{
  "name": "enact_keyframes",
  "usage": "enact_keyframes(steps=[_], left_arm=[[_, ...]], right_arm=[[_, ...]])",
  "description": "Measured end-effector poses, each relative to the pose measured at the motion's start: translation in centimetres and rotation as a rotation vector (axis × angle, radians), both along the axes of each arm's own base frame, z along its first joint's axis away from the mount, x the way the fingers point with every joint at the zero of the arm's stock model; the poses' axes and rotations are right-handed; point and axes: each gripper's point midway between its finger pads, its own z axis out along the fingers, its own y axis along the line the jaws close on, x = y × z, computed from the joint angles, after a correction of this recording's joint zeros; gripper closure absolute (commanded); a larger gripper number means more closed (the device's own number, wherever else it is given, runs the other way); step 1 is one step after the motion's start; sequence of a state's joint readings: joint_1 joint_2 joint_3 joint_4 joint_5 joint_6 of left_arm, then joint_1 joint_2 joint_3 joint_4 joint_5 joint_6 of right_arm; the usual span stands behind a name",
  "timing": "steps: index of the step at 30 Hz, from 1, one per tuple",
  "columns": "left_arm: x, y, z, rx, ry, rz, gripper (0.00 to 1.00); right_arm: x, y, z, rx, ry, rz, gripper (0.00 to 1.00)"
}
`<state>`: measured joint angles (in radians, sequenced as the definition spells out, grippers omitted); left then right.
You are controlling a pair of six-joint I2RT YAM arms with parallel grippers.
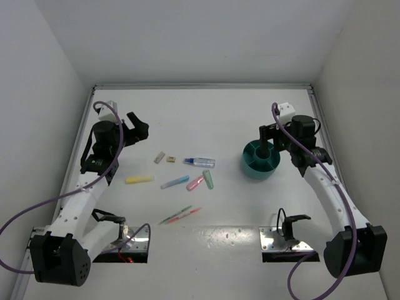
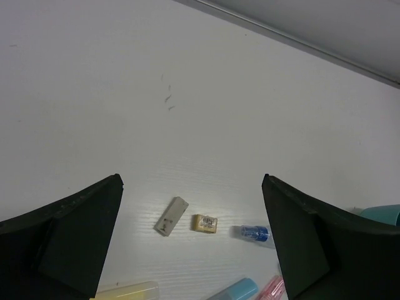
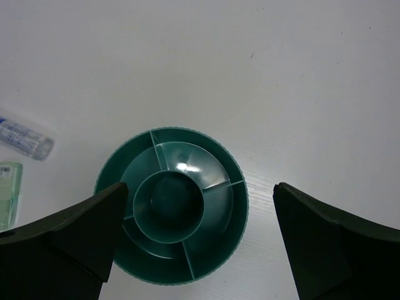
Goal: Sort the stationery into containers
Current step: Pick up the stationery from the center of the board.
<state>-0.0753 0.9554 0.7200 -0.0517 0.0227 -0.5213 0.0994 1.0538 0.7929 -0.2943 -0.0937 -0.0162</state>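
Note:
The teal cup (image 1: 260, 159) with inner dividers stands at the right; in the right wrist view its rim (image 3: 244, 209) shows and its compartments look empty. My right gripper (image 1: 275, 142) (image 3: 200, 187) hangs open and empty above it. The stationery lies mid-table: a yellow marker (image 1: 139, 179), a blue marker (image 1: 174, 182), a pink marker (image 1: 195, 182), a green marker (image 1: 208, 180), a clear blue-capped tube (image 1: 200, 162), two beige blocks (image 1: 159, 157) (image 1: 171, 160) and thin pens (image 1: 180, 215). My left gripper (image 1: 139, 125) (image 2: 190, 181) is open and empty, above and left of the blocks (image 2: 170, 217) (image 2: 204, 223).
White walls close the table at the back and sides, with a rail along the back edge (image 1: 200, 86). Two metal base plates (image 1: 134, 240) (image 1: 281, 240) sit at the near edge. In the right wrist view, the tube (image 3: 25, 139) and green marker (image 3: 7, 194) lie left of the cup.

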Motion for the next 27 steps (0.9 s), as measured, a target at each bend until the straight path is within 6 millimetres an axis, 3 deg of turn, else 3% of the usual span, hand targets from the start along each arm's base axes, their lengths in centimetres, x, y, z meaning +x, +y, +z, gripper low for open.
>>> enact_keyframes(steps=[3,5,6,7,9,10,16,17,18,19,21,22,23,24,27], left_arm=[[0.0,-0.1,0.0,-0.001,0.0,-0.004,0.0],[0.0,-0.1,0.0,-0.007,0.001,-0.005,0.13],[0.0,-0.2,0.0,-0.01,0.001,-0.005,0.27],[0.0,-0.2,0.0,-0.014,0.004,-0.004,0.51],[0.1,-0.3,-0.4,-0.023,0.015,-0.005,0.77],[0.2,-0.4,-0.7,-0.024,0.027,-0.011,0.97],[0.3,-1.9,-4.2,-0.012,0.145,-0.102,1.0],[0.3,-2.4,-4.9,0.001,0.17,-0.133,1.0],[0.2,-3.2,-5.3,0.018,0.193,-0.172,0.99],[0.1,-4.1,-5.7,0.04,0.214,-0.214,0.97],[-0.3,-6.2,-6.4,0.097,0.253,-0.311,0.79],[-0.4,-7.0,-6.6,0.123,0.265,-0.349,0.68],[-0.6,-7.6,-6.7,0.141,0.274,-0.375,0.41],[-0.9,-7.9,-6.9,0.159,0.28,-0.387,0.28],[-1.3,-6.9,-6.9,0.168,0.297,-0.33,0.09]], right_arm=[[-0.2,0.3,-0.1,-0.002,0.002,0.03,0.0],[-0.4,0.6,-0.3,-0.008,0.006,0.057,0.0],[-0.5,0.6,-0.5,-0.015,0.011,0.071,0.0],[-0.7,0.8,-0.7,-0.019,0.016,0.092,0.0],[-1.3,1.3,-1.2,-0.044,0.029,0.16,0.0],[-1.7,1.5,-1.6,-0.058,0.04,0.195,0.0],[-3.0,2.1,-2.4,-0.086,0.074,0.299,0.02],[-3.3,2.4,-2.5,-0.078,0.081,0.318,0.17],[-3.6,2.7,-2.5,-0.073,0.084,0.345,0.99],[-4.0,3.1,-2.6,-0.065,0.089,0.376,1.0],[-4.7,3.9,-2.8,-0.03,0.114,0.423,1.0],[-5.2,4.3,-3.0,-0.019,0.134,0.451,0.9],[-5.6,4.8,-3.2,-0.001,0.154,0.484,0.54],[-6.0,5.2,-3.4,0.015,0.175,0.512,0.02],[-7.1,6.5,-4.0,0.043,0.217,0.627,0.01]])
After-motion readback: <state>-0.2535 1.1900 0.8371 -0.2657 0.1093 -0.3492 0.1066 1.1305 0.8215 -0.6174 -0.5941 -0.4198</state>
